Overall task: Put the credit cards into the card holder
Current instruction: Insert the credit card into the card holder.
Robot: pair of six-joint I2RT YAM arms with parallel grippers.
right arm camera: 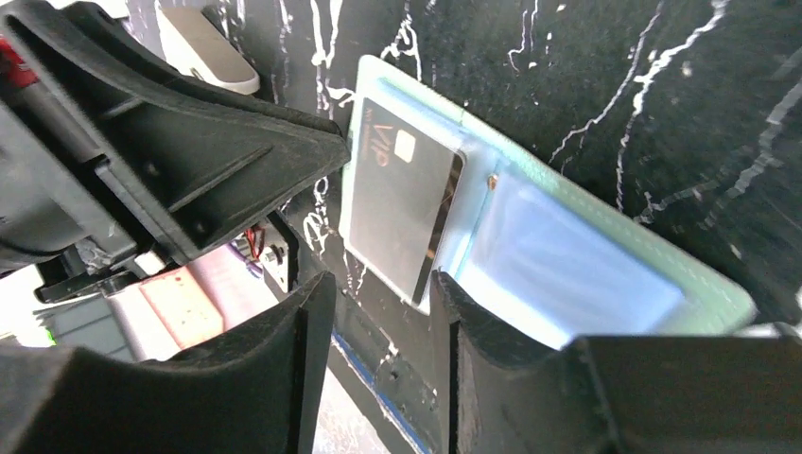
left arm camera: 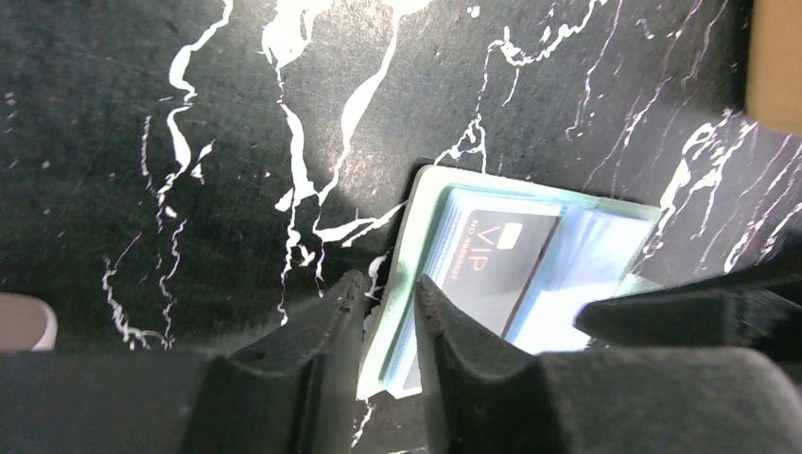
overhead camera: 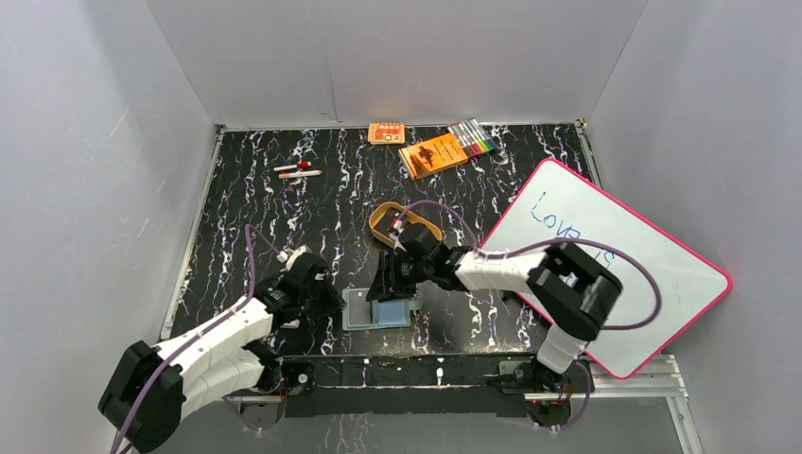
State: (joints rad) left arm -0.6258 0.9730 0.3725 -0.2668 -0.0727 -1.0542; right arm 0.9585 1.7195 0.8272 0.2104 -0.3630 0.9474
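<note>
The sage-green card holder [overhead camera: 356, 310] lies open and flat on the black marbled table near the front edge. It also shows in the left wrist view [left arm camera: 402, 236] and the right wrist view [right arm camera: 567, 189]. One dark grey card [left arm camera: 496, 255] marked VIP lies on its pale blue pockets, at the end nearest my left gripper, and shows in the right wrist view [right arm camera: 402, 208] too. My left gripper [left arm camera: 388, 284] stands over the holder's edge with a narrow gap between its jaws. One finger is over the pockets, the other beside the rim. My right gripper [right arm camera: 378, 279] is open and empty, just off the card's near corner.
A pink-framed whiteboard [overhead camera: 605, 265] lies at the right. A tan oval tray [overhead camera: 397, 222] sits just behind the right gripper. An orange booklet [overhead camera: 433, 154], markers [overhead camera: 473, 140], a small orange box [overhead camera: 386, 132] and two pens [overhead camera: 298, 170] lie along the back.
</note>
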